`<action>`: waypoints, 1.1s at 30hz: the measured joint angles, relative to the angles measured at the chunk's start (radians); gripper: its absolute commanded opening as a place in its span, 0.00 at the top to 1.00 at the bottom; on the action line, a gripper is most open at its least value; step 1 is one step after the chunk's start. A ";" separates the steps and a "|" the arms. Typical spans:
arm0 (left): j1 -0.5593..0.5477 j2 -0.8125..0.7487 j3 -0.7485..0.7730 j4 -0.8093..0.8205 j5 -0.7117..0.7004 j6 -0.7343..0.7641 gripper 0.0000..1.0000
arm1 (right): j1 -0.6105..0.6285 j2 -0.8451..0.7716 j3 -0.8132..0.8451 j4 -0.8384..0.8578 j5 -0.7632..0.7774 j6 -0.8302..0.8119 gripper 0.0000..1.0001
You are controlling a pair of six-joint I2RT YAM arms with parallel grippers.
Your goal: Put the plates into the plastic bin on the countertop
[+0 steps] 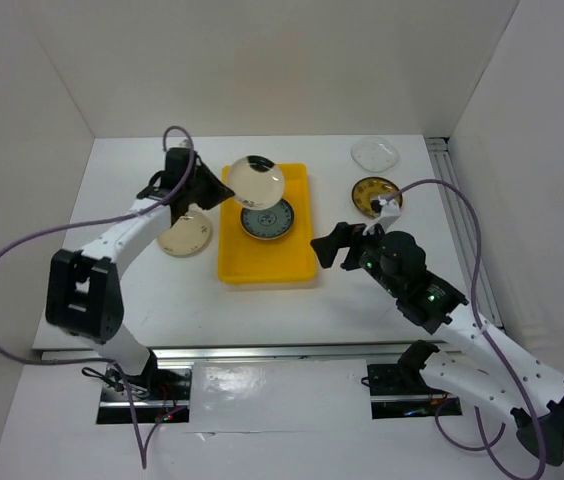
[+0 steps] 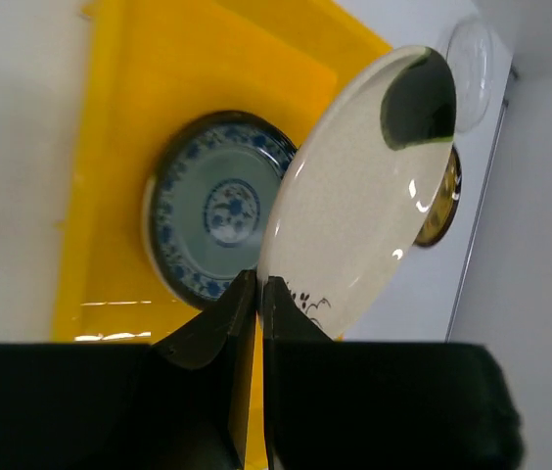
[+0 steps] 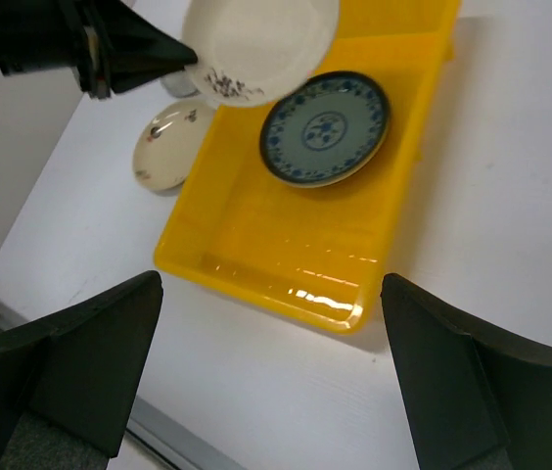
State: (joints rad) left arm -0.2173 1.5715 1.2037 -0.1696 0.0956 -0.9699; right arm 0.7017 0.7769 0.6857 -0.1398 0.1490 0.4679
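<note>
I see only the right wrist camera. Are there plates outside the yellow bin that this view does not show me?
Observer: Yes. A gold plate with dark brown pattern lies on the countertop, right of the bin.
Operator: Only that one?
Observer: No. A clear plate lies beyond it, nearer the back wall.
Operator: Does the lifted cream plate have any mark on top?
Observer: Yes, a dark patch at the edge away from the fingers of the left gripper.
</note>
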 measured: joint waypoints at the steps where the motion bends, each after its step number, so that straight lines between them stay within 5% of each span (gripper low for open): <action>1: -0.024 0.048 0.032 0.006 0.015 0.011 1.00 | -0.016 -0.019 0.002 -0.017 0.012 0.006 0.00; 9: -0.079 0.280 0.176 -0.021 0.066 0.063 1.00 | -0.084 -0.115 0.009 -0.121 0.048 0.037 0.00; 20: -0.074 0.316 0.162 -0.032 0.050 0.073 0.98 | -0.090 -0.118 0.009 -0.155 0.058 0.048 0.00; 26: -0.068 0.327 0.134 -0.034 0.033 0.069 0.77 | -0.091 -0.100 0.008 -0.154 0.058 0.056 0.00; 31: -0.061 0.325 0.082 -0.038 0.024 0.058 0.33 | -0.092 -0.074 0.003 -0.148 0.058 0.063 0.00; 33: -0.061 0.310 0.078 -0.037 0.033 0.056 0.08 | -0.092 -0.065 -0.006 -0.142 0.058 0.064 0.00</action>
State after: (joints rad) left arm -0.2779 1.8812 1.2819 -0.2070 0.1287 -0.9138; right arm 0.6094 0.7120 0.6800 -0.2821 0.2066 0.5316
